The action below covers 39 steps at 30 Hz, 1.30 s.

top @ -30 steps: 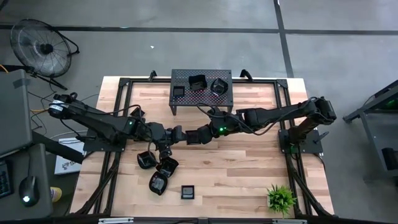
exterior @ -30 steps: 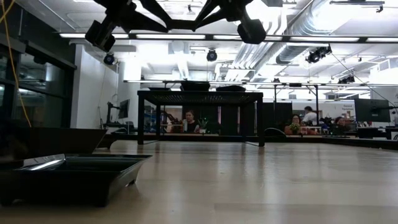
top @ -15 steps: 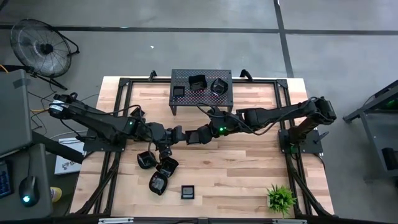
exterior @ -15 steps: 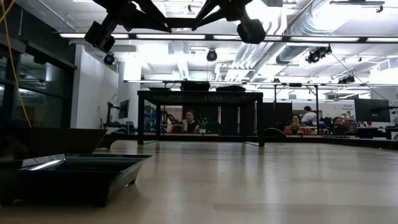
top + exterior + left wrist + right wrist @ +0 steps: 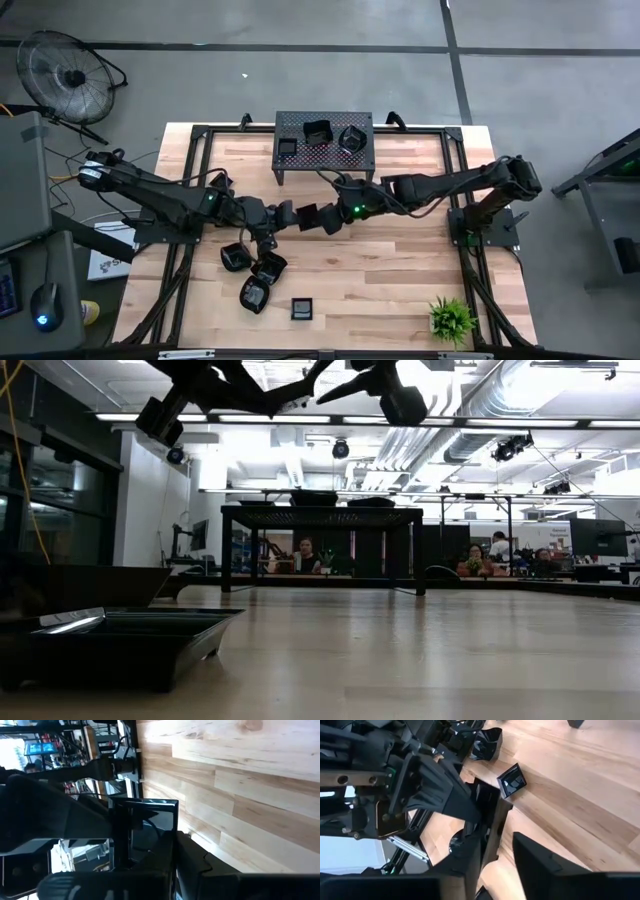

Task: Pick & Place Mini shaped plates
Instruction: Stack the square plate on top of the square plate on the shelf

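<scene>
Three mini plates [image 5: 318, 133] are placed on the perforated stand [image 5: 362, 148]; four remain on the worktop [image 5: 400, 270]. A square plate [image 5: 306, 215] is clamped mid-air by the left gripper [image 5: 292, 214] (right gripper [image 5: 325, 220] parted).

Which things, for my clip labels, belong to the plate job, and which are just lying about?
Job: held plate in the shut left gripper; open right gripper beside it; three plates on the stand; four plates on the table.
Lying about: fan; potted plant; mouse.
</scene>
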Motion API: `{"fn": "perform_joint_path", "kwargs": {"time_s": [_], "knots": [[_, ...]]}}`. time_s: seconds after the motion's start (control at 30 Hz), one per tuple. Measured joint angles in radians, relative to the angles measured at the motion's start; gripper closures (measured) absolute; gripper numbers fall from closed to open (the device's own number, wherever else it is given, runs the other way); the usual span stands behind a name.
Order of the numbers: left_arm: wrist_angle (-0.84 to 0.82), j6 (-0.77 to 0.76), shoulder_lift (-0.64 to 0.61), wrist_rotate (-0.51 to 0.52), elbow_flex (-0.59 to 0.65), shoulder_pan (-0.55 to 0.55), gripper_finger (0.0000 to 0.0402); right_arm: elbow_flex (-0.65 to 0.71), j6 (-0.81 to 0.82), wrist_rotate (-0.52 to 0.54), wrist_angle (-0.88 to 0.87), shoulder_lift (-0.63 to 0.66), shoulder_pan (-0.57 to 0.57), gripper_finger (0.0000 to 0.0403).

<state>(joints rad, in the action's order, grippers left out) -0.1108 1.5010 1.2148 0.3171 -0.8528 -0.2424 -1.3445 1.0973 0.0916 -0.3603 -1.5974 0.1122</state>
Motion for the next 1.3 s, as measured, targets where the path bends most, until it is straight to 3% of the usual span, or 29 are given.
{"fn": "perform_joint_path", "kwargs": {"time_s": [0.17,0.33,0.6,1.0,1.3], "knots": [[-0.005,-0.064,0.000,0.021,0.000,0.000,0.0393,0.001,-0.008,-0.001,-0.004,0.015,-0.001,0.0260],[-0.052,-0.074,-0.011,0.075,-0.001,0.000,0.0393,0.001,-0.042,0.022,-0.031,0.075,-0.002,0.0254],[-0.126,-0.073,-0.076,0.064,-0.003,0.032,0.0392,0.001,-0.092,0.158,-0.162,0.220,0.001,0.0253],[-0.189,-0.098,-0.154,-0.105,-0.003,0.272,0.0392,0.001,-0.141,0.193,-0.318,0.309,0.002,0.0253],[-0.196,-0.096,-0.153,-0.192,-0.003,0.474,0.0392,0.001,-0.207,0.140,-0.419,0.326,0.001,0.0253]]}}
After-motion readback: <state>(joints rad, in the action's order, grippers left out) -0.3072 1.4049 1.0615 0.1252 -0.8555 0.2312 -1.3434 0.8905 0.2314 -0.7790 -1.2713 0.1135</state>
